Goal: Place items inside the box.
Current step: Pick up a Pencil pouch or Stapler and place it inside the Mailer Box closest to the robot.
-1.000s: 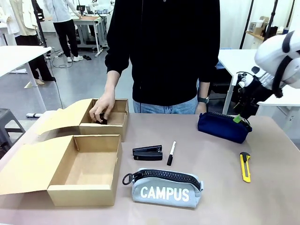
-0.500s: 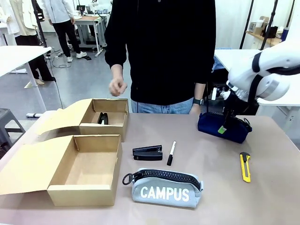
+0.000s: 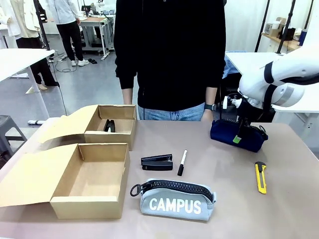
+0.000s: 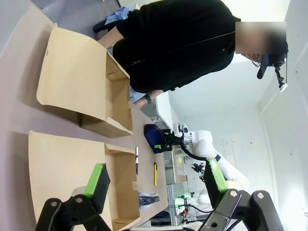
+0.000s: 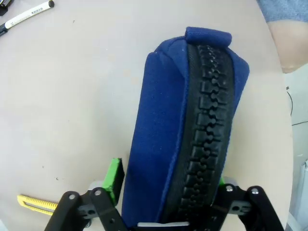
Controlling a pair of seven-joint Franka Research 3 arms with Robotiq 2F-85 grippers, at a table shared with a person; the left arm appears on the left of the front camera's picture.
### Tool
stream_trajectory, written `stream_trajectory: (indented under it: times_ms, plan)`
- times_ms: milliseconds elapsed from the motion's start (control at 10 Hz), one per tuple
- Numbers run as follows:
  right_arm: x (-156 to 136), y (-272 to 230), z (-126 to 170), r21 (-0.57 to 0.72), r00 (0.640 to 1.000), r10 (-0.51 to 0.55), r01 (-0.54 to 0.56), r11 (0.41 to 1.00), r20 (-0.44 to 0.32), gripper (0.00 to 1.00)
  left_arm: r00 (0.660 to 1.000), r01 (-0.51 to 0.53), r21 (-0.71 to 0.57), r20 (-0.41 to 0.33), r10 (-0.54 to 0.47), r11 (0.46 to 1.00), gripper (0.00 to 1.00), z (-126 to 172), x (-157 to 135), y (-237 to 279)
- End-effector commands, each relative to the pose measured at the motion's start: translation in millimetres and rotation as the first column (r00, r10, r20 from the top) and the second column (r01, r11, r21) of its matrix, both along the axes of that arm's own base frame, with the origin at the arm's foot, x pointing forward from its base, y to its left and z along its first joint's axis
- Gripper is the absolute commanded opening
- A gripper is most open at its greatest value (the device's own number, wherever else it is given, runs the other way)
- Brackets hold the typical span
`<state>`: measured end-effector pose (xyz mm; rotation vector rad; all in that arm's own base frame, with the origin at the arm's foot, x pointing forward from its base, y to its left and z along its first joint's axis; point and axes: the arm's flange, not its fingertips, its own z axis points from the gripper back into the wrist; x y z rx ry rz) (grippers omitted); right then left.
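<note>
Along the fingers of the right gripper [image 5: 167, 183]: the two fingers straddle the near end of the navy zip pouch [image 5: 159, 120]. One green pad [image 5: 113, 179] lies against the pouch's blue side wall. The other is almost wholly hidden behind the opposite flank. The jaws are closed on the pouch, which rests on the table [image 3: 224, 214].

In this wrist view the pouch's long axis runs away from the fingers, leaning slightly right. The black zip faces up and a blue tab caps the far end. The near end is cut off at the bottom edge, behind the gripper's linkage.

From the front, the pouch lies at the far right of the table, just before the person [image 3: 169, 55]. Its long axis runs roughly across the table, its right end a little nearer the robot. The right arm descends onto it and covers part of its top.

The yellow utility knife [image 3: 260, 177] lies nearer the robot, apart from the pouch. At mid-table are the black-and-white marker [image 3: 182, 162] and, just beside it, a black stapler [image 3: 157, 162]. In front of them is the grey "CAMPUS" zip pouch [image 3: 175, 199].

On the left, the near box [image 3: 115, 180] and the far box [image 3: 125, 134] stand open. A second stapler [image 3: 109, 125] is partly hidden inside the far box.

The left gripper [image 4: 156, 180] has its fingers well apart with nothing between them.
</note>
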<state>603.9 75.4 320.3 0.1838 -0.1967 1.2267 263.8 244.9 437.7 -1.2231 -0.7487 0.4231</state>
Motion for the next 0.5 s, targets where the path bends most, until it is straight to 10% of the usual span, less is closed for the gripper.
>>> stream_trajectory:
  times_ms: [0,100,200,400]
  plan:
    - [0.7,2.6,7.2,-0.015,1.0,-0.005,0.004,1.0,-0.018,0.0,0.999,0.0,-0.003,0.035,0.001,1.0,1.0,-0.2,0.3,-0.8]
    - [0.8,2.0,7.0,-0.024,1.0,-0.011,0.011,1.0,-0.021,0.36,0.999,0.0,-0.003,0.035,0.001,1.0,1.0,-0.2,0.3,-0.8]
    - [0.3,1.9,7.2,-0.018,1.0,-0.011,0.01,1.0,-0.023,0.0,0.999,0.0,-0.003,0.035,0.001,1.0,1.0,-0.2,0.3,-0.8]
    - [-0.6,-0.6,8.4,-0.02,1.0,-0.019,0.018,1.0,-0.024,0.0,0.999,0.0,-0.003,0.035,0.001,1.0,1.0,-0.2,0.3,-0.8]
